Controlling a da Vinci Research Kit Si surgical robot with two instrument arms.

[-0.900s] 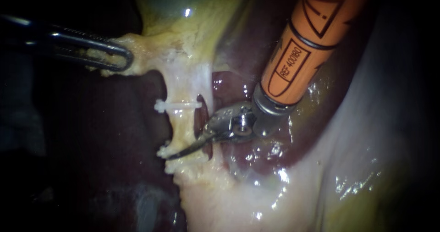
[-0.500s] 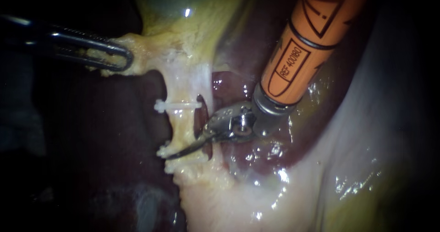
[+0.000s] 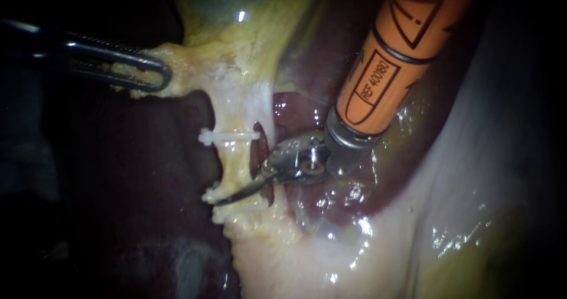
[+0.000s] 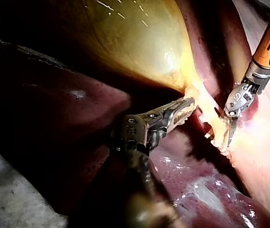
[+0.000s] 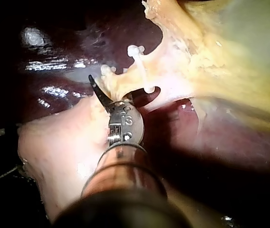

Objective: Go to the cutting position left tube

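Left instrument (image 3: pixel 158 74): jaws clamped on gallbladder (image 3: pixel 236 33) neck, likely to hold tube (image 3: pixel 235 157) taut and exposed. Right instrument (image 5: pixel 123 89): blades spread, tube between them, between upper clip (image 3: pixel 227 136) and lower clip (image 3: pixel 209 191), so the cut would leave sealed ends. Cutting position looks about reached.

Surgical lab: liver (image 4: pixel 187 175), gallbladder (image 4: pixel 135 42)
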